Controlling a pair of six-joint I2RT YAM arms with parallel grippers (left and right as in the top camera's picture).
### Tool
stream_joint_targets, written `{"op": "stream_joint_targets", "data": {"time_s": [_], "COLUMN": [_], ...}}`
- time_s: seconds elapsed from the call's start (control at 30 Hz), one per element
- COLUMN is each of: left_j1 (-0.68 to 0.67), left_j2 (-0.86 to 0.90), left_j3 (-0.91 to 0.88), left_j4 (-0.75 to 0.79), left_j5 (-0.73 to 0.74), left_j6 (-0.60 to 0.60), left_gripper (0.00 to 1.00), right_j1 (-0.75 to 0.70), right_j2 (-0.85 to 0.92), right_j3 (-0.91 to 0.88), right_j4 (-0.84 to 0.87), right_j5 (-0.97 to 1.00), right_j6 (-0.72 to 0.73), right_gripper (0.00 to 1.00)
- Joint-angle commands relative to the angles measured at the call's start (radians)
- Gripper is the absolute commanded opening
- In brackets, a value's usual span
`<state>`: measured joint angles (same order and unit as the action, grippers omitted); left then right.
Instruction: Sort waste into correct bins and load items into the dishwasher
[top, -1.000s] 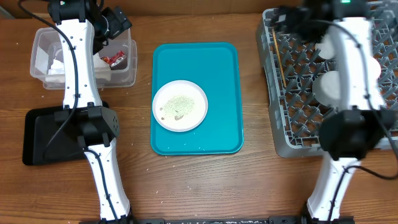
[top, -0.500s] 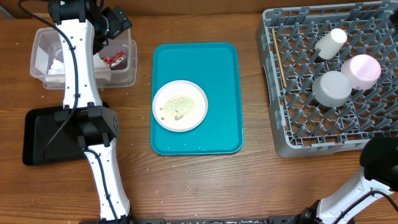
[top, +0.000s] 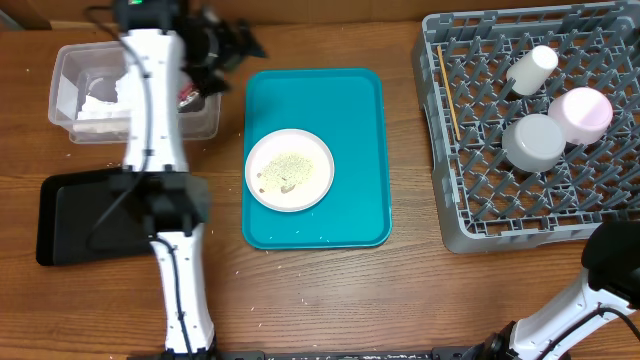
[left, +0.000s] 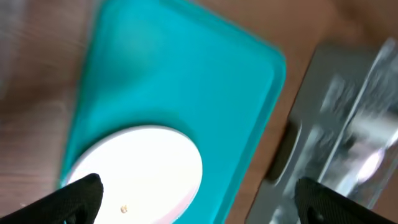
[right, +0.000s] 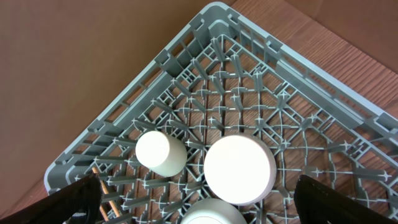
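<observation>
The left gripper (left: 199, 202) is open near the plate (top: 322, 172) on the teal tray (top: 350, 120), the right gripper (right: 199, 202) open above the rack (right: 205, 68). Only the top view shows the tub (top: 62, 70).

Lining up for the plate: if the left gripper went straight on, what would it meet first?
Likely the tray beside the plate, or the plate's rim; nothing shows between them and the left gripper, but blur hides depth.

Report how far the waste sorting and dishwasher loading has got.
Done: cup, bowls and chopsticks sit in the rack; napkin and red packet lie in the clear tub. In hand: nothing; left gripper and right gripper are open. Left: the plate, rice on it, on the teal tray.
</observation>
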<state>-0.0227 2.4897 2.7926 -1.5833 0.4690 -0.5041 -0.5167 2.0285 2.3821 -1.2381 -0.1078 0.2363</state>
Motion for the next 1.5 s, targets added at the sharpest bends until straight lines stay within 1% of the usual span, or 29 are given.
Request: {"op": "stream_joint_targets", "data": {"time_s": [0.0,0.07,0.13,0.2,0.3,0.33,0.4,0.53,0.77,0.87,0.93,1.07,1.17,1.27,1.4,1.47], "left_j1": [-0.219,-0.307,-0.397,-0.470,-0.560,-0.584,-0.614,-0.619,-0.560,-0.540,-0.530,-0.514,-0.512,-0.517,-0.521,-0.521], "left_j2": [-0.016,-0.013,-0.009,-0.008,-0.008,-0.008,-0.008,-0.008,-0.008,-0.008,-0.008,-0.008,-0.008,-0.008,-0.008,-0.008], "left_j3": [0.004,0.003,0.001,-0.024,-0.074,-0.096,-0.145,-0.240,-0.351,-0.389,-0.417,-0.476,-0.514,-0.539,-0.569,-0.585], "left_j4": [-0.048,-0.080,-0.106,-0.106,-0.106,-0.106,-0.106,-0.106,-0.092,-0.064,-0.037,0.052,0.098,0.119,0.124,0.122], "left_j5": [-0.192,-0.338,-0.454,-0.501,-0.537,-0.547,-0.559,-0.553,-0.544,-0.536,-0.500,-0.389,-0.407,-0.406,-0.407,-0.406], "left_j6": [0.093,0.092,0.085,0.084,0.057,0.047,0.017,0.009,0.006,0.022,0.058,0.149,0.149,0.129,0.077,0.051], "left_gripper": [1.00,1.00,0.99,0.95,0.85,0.84,0.84,0.84,0.87,0.88,0.88,0.84,0.81,0.79,0.64,0.47], "right_j1": [-0.001,-0.001,-0.001,-0.001,-0.001,-0.001,-0.001,-0.001,-0.001,-0.001,-0.001,-0.001,-0.001,-0.001,-0.001,-0.001], "right_j2": [-0.005,-0.005,-0.005,-0.006,-0.006,-0.006,-0.006,-0.006,-0.006,-0.006,-0.006,-0.005,-0.005,-0.006,-0.005,-0.006], "right_j3": [0.008,0.008,0.008,0.008,0.008,0.008,0.008,0.008,0.008,0.008,0.008,0.008,0.008,0.008,0.009,0.008], "right_j4": [0.002,0.002,0.002,0.002,0.002,0.002,0.002,0.002,0.002,0.002,0.002,0.002,0.002,0.002,0.002,0.002], "right_j5": [-0.005,-0.005,-0.005,-0.005,-0.005,-0.005,-0.005,-0.005,-0.005,-0.005,-0.005,-0.005,-0.005,-0.005,-0.005,-0.005], "right_j6": [0.007,0.007,0.007,0.007,0.007,0.007,0.007,0.007,0.007,0.007,0.007,0.007,0.007,0.007,0.007,0.007], "right_gripper": [1.00,1.00,1.00,1.00,1.00,1.00,1.00,1.00,1.00,1.00,1.00,1.00,1.00,1.00,1.00,1.00]}}
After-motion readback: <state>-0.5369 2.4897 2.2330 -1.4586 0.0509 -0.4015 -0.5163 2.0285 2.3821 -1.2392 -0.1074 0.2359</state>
